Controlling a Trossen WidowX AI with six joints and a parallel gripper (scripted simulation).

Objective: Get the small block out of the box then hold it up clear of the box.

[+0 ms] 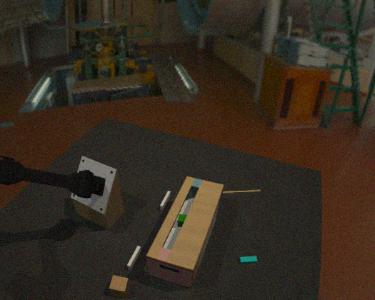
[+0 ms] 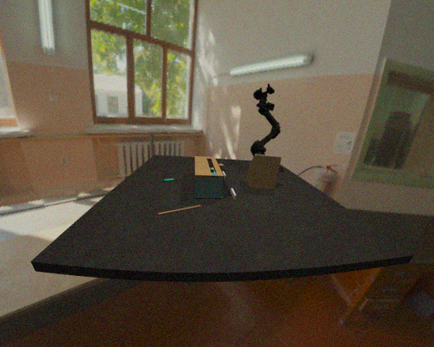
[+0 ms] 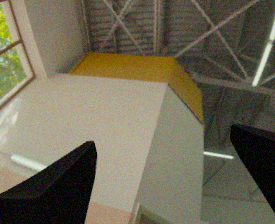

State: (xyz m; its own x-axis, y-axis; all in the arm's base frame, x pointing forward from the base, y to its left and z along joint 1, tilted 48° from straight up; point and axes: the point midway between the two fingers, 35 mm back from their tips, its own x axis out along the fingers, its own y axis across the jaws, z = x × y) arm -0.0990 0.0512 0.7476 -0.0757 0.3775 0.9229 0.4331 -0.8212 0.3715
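The arm [image 1: 41,177] stood on a tan pedestal [image 1: 105,207] at the left side of the dark surface [image 1: 273,221], reaching away from the box and raised high above its base. In the exterior view the end effector [image 2: 263,92] was at the top of the upright arm, well above everything on the surface. The wrist view showed its two dark fingers spread wide apart with only wall and ceiling between them; it held nothing.

To the right of the pedestal, two short white bars lay on the surface, one [image 1: 165,199] near the far end of the box and one [image 1: 133,256] near its close end. A small tan cube [image 1: 118,284] sat just nearer than the lower bar.

The long tan box [image 1: 198,228] rested next, lying diagonally. Through the slot along its top, the small green block [image 1: 181,219] was visible on the shelf, roughly midway along the length. A pink patch [image 1: 163,253] marked the close end of the slot and a teal patch [image 1: 196,183] the far end.

Right of the box, a thin wooden stick [image 1: 241,191] lay near the far end, not touching it as far as could be seen. A flat teal piece [image 1: 248,259] lay well apart toward the right edge.
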